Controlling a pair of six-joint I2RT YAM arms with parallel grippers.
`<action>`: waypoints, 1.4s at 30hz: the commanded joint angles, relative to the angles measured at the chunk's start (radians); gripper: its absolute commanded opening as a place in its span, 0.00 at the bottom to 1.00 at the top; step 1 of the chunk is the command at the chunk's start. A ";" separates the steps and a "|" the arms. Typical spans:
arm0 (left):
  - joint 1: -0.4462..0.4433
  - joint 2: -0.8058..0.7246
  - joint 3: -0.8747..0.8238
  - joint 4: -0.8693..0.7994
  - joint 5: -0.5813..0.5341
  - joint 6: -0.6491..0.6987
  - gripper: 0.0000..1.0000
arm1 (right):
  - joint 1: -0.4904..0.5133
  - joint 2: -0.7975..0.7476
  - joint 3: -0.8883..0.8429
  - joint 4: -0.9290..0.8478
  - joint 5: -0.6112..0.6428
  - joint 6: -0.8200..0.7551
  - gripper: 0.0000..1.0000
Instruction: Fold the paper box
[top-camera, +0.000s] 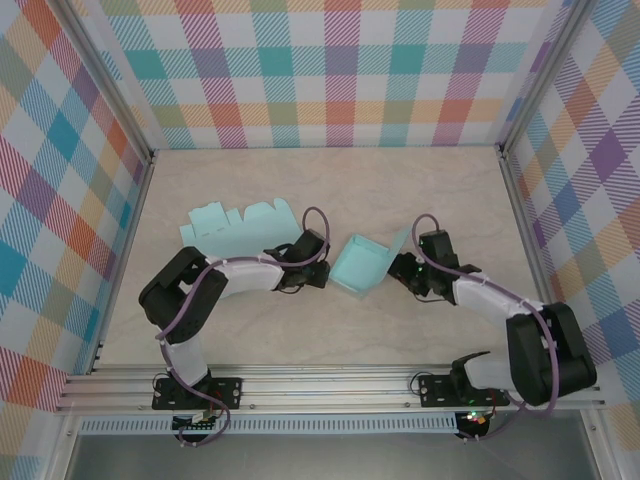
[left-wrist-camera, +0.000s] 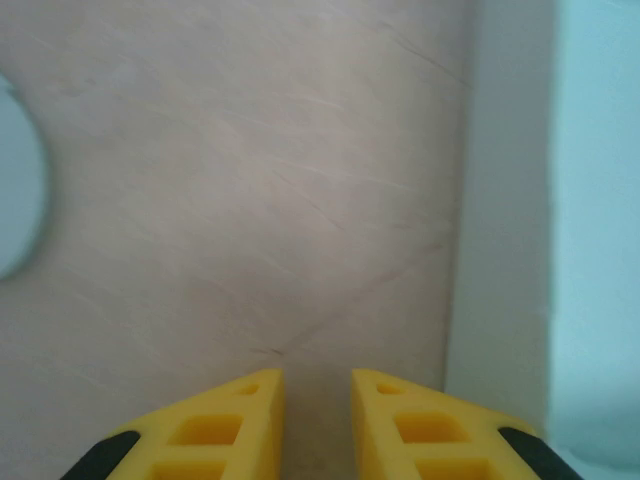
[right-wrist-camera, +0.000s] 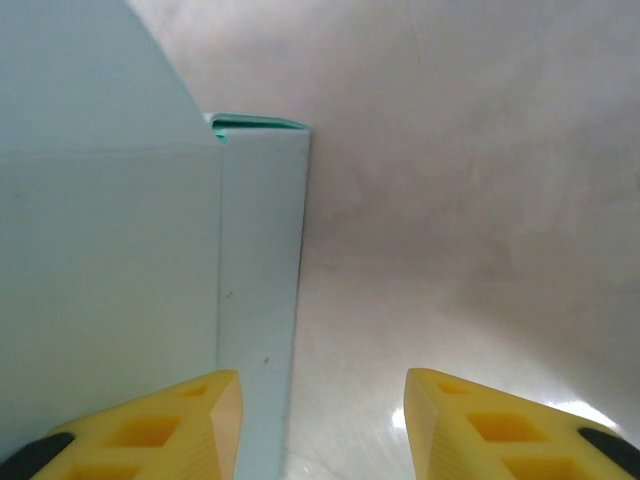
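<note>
The paper box is pale teal and partly folded, standing in the middle of the table with one flap raised on its right side. My left gripper lies just left of the box. In the left wrist view its yellow fingers stand a narrow gap apart over bare table, with the box wall to their right. My right gripper sits at the box's right side. It is open, and the edge of a box panel reaches into the gap beside the left finger.
A second, flat teal box blank lies behind my left arm, and its rounded edge shows at the left of the left wrist view. Checked walls with metal rails close in the beige table.
</note>
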 joint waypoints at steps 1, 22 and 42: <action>-0.050 -0.018 -0.018 0.106 0.055 -0.072 0.24 | -0.038 0.102 0.084 0.085 -0.141 -0.069 0.46; -0.053 -0.123 0.086 0.065 -0.112 0.212 0.38 | -0.306 -0.080 0.338 -0.503 0.044 -0.345 0.74; 0.040 0.153 0.336 -0.058 -0.011 0.412 0.46 | -0.306 -0.478 0.239 -0.689 0.019 -0.304 0.99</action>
